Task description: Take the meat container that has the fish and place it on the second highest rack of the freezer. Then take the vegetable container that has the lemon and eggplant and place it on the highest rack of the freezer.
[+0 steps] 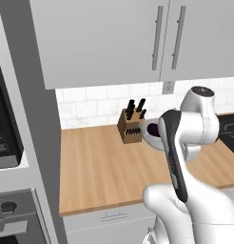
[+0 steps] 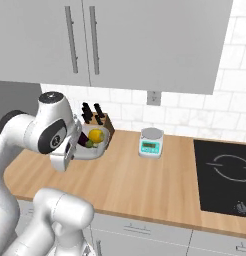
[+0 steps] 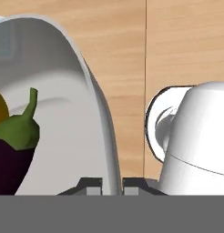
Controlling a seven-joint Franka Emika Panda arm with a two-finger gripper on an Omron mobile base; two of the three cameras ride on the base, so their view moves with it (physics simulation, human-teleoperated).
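Note:
The vegetable container [image 2: 93,151] is a white bowl holding a yellow lemon [image 2: 96,135] and a dark purple eggplant [image 3: 11,157] with a green stem. It sits in front of the knife block, half hidden behind my arm in the left base view [image 1: 148,129]. My gripper [image 3: 111,185] is shut on the bowl's thin rim [image 3: 102,132], one fingertip on each side of the wall. I cannot tell whether the bowl touches the wooden counter [image 1: 100,167]. The meat container with the fish and the freezer are out of view.
A knife block [image 2: 101,121] stands against the tiled wall just behind the bowl. A small kitchen scale [image 2: 151,142] is to its right, then a black cooktop [image 2: 224,175]. Grey wall cabinets [image 1: 114,38] hang overhead. An oven column [image 1: 7,152] borders the counter's left end.

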